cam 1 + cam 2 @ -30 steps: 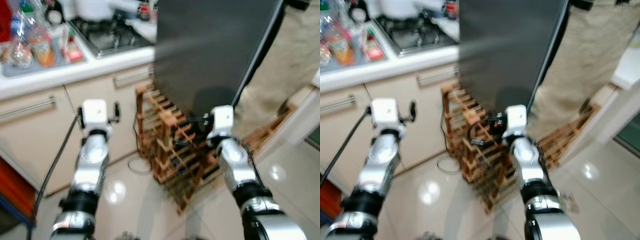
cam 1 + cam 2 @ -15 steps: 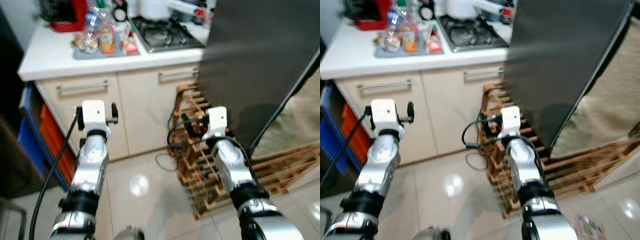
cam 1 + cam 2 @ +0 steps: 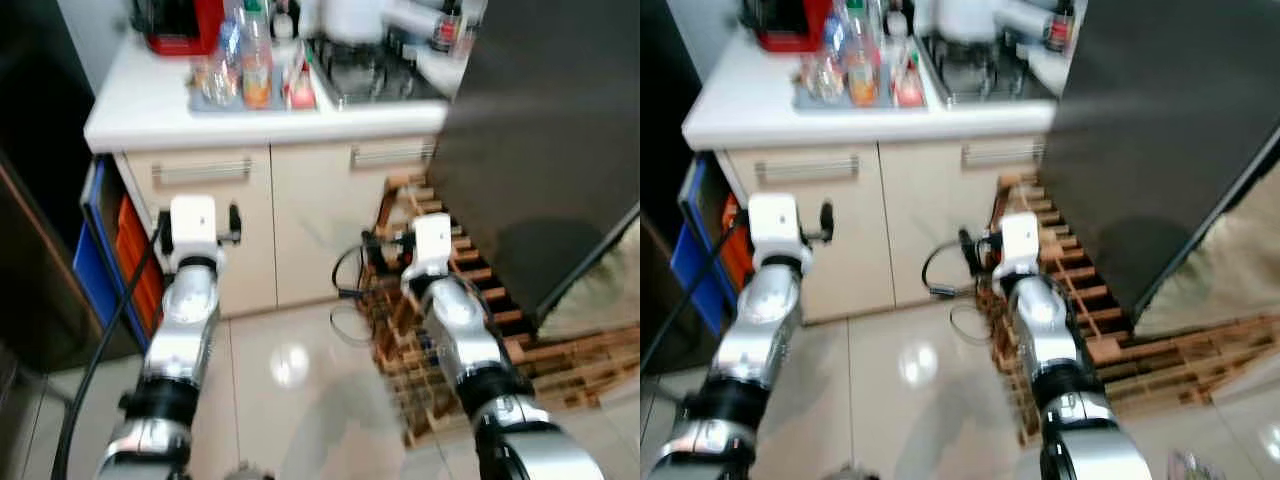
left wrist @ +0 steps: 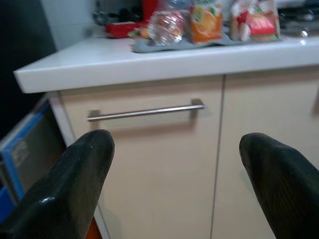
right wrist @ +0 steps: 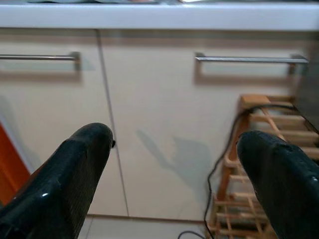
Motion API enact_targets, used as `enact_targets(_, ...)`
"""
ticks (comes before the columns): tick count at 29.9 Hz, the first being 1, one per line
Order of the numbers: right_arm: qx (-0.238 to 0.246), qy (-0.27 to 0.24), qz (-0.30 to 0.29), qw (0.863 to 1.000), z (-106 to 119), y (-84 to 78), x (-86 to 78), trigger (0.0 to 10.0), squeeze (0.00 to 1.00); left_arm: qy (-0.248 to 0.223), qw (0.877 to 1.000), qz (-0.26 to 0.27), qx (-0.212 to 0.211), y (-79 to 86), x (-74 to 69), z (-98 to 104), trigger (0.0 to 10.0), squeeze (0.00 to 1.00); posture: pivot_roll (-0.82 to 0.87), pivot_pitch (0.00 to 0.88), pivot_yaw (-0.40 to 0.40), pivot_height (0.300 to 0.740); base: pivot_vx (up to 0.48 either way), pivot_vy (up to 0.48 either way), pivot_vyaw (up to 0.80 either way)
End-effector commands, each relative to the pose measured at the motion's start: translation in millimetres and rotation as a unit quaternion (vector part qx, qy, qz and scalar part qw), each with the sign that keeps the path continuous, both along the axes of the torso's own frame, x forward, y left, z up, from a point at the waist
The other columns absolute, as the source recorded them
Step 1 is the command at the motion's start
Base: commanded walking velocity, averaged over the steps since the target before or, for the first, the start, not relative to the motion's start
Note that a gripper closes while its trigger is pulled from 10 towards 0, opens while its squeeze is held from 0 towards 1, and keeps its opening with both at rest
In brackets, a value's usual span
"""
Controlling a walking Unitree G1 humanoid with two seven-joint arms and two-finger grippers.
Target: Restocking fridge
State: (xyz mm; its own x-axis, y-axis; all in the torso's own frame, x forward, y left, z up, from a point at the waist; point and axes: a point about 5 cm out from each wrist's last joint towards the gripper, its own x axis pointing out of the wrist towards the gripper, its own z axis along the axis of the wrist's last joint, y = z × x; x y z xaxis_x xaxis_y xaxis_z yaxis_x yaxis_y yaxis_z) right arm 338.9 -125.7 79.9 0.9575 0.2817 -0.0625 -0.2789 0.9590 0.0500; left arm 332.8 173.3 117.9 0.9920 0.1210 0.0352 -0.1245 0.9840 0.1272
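While both arms hang out front with nothing in them, I'm facing the cream cabinet (image 3: 250, 230) under the white counter (image 3: 150, 110). The left gripper (image 4: 184, 169) is spread wide and empty, and so is the right gripper (image 5: 172, 169).

The stock to fetch sits on the grey tray (image 3: 215, 102) on the counter: a clear bottle (image 4: 167, 25), an orange-labelled drink (image 4: 207, 22) and a red-and-white pack (image 4: 254, 25). The dark fridge door (image 3: 540, 150) stands at my right, beside the wooden wine rack (image 3: 440, 300).

I judge the step is the approach to the tray. To do it well I'd square up to the counter, stop close, lift one arm above the edge, and take one item upright.

The labels are too blurred for me to read any brand or writing.
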Motion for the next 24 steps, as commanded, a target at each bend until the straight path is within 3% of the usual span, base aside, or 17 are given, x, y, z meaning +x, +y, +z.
enact_targets(1,-0.012,-0.019,-0.021,1.0,2.5,-10.9,-1.8,10.0,0.69,-0.004,0.999,-0.04,-0.007,-11.3,2.3,2.3,10.0,0.0,-0.09,0.0,0.003,0.74,0.0,0.0,-0.52)
enact_targets(5,-0.034,-0.028,-0.035,0.998,3.6,-13.0,-2.6,10.0,0.69,0.001,0.997,-0.072,-0.02,-15.5,4.9,2.7,10.0,0.0,-0.09,0.0,0.007,0.727,0.0,0.0,-0.33)
enact_targets(7,-0.022,-0.023,-0.038,0.999,1.7,-12.6,-4.2,10.0,0.7,-0.001,0.997,-0.076,-0.027,-13.9,7.8,4.8,10.0,0.0,-0.09,0.0,0.009,0.718,0.0,0.0,0.0)
enact_targets(11,-0.017,-0.021,-0.031,0.999,-2.9,-1.3,-9.4,10.0,0.7,0.025,0.994,-0.04,-0.095,-4.7,4.2,-6.5,10.0,0.0,-0.09,0.0,0.019,0.697,0.0,0.0,-0.33)
enact_targets(17,-0.025,-0.026,-0.033,0.999,-3.3,3.1,-10.4,10.0,0.7,0.007,0.994,-0.037,-0.102,-4.4,3.6,-2.5,10.0,0.0,-0.07,0.0,0.011,0.689,0.0,0.0,-0.48)
enact_targets(22,-0.039,-0.082,-0.075,0.993,17.0,-6.3,-4.4,10.0,0.71,-0.008,0.994,-0.036,-0.103,3.5,5.4,3.0,10.0,0.0,-0.08,0.0,-0.008,0.689,0.0,0.0,-0.5)
enact_targets(24,-0.037,-0.095,-0.124,0.987,22.6,-24.6,-4.2,10.0,0.71,0.003,0.99,-0.005,-0.138,16.8,7.3,-1.5,10.0,0.0,-0.08,0.0,-0.007,0.689,0.0,0.0,-0.55)
